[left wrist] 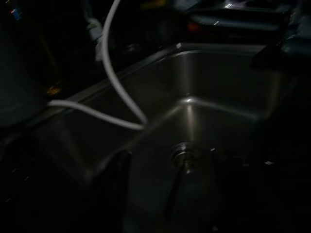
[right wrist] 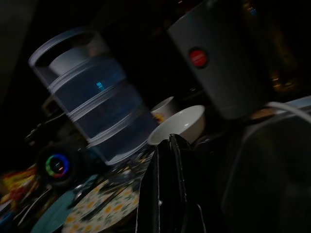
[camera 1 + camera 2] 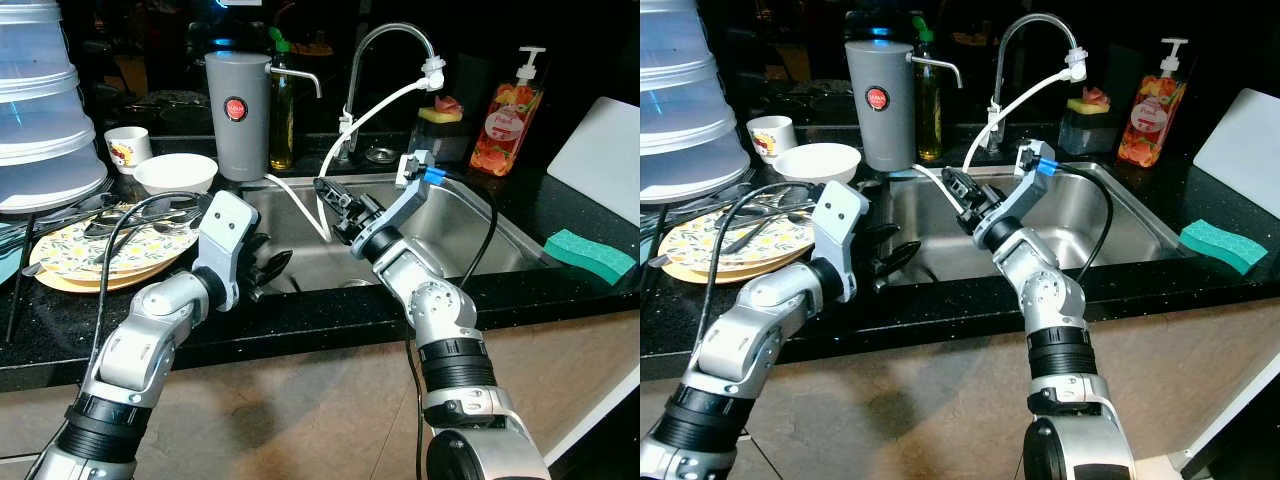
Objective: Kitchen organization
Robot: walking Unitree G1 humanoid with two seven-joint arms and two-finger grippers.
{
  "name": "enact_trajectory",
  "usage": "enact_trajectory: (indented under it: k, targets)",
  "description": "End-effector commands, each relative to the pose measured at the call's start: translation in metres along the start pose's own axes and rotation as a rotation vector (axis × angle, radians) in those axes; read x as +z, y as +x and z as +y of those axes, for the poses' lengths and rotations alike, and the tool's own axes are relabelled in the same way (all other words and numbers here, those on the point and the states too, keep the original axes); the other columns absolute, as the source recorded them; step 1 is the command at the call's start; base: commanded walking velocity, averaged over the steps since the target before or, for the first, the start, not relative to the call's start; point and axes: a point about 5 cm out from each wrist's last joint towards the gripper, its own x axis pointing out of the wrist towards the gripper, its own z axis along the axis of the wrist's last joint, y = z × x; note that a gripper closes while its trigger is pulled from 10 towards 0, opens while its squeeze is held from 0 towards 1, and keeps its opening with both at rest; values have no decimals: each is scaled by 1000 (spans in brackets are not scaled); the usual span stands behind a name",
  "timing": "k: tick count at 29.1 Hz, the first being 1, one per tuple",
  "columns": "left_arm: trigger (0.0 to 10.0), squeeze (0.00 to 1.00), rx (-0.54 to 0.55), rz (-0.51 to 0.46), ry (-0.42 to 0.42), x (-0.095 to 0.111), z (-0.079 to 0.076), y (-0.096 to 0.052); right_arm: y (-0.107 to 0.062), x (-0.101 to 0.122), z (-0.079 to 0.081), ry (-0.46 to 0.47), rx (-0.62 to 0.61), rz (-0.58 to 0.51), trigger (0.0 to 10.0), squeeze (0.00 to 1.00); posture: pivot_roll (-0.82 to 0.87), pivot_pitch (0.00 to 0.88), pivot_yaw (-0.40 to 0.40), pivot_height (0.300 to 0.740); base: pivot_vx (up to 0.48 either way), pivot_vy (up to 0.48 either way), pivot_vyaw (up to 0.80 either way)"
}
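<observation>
While both arms reach over the front edge of the black tabletop [image 3: 300, 325], the steel sink [image 3: 480, 240] serves as the landmark. At its near-left corner hangs the left tool [image 3: 272, 268], its black fingers parted and holding nothing, aimed across the basin toward the drain [image 1: 184, 156]. Over the middle of the sink the right tool [image 3: 330, 192] points toward the sink's left, its fingers pressed together with nothing between them. Left of the sink a stack of flowered plates [image 3: 100, 255] lies flat with cutlery [image 3: 130, 220] across it. Right of the sink rests a green sponge [image 3: 590, 255], its long axis running at a slant to the tabletop edge. Behind the plates sits a white bowl [image 3: 175, 172], then a small printed cup [image 3: 128, 148]. At the sink's far-left corner stands a grey canister [image 3: 238, 115] with a round red label, its writing too small to read. Behind the sink rises the faucet [image 3: 390, 60], a white hose [image 3: 370, 115] drooping from it into the basin; a soap dispenser [image 3: 508, 120] with a fruit-patterned label stands at the far right.
</observation>
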Motion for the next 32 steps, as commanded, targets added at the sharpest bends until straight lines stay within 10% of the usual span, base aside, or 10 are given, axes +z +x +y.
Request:
enact_trajectory:
  k: [1,2,24,25,26,27,28,32]
  targets:
    - [10000,1000,55,25,17,-3,7,-1,0,10,-9,-16,-52,-53,0,0,28,0,-47,740,0,0,0]
    - [10000,0,78,35,24,-5,10,-2,-1,14,-13,-18,-77,-74,0,0,30,0,-50,740,0,0,0]
    - [10000,0,121,56,43,-8,13,-5,1,13,-20,-113,-113,-74,0,0,31,0,-54,740,0,0,0]
    - [10000,0,206,61,41,-7,22,-6,1,11,-21,-157,-120,-45,3647,0,30,0,-55,740,0,0,0]
    - [10000,580,302,60,37,-5,35,-8,1,8,-22,-206,-124,-14,10000,0,30,0,-55,740,0,0,0]
    - [10000,580,302,60,37,-5,35,-8,1,8,-22,-206,-124,-14,10000,0,30,0,-55,740,0,0,0]
    - [10000,1000,398,62,48,-3,47,-12,1,6,-22,-242,-124,8,10000,0,30,0,-57,740,0,0,0]
    - [10000,1000,593,77,69,7,77,-27,1,0,-20,-276,-112,42,10000,0,34,0,-62,740,0,0,0]
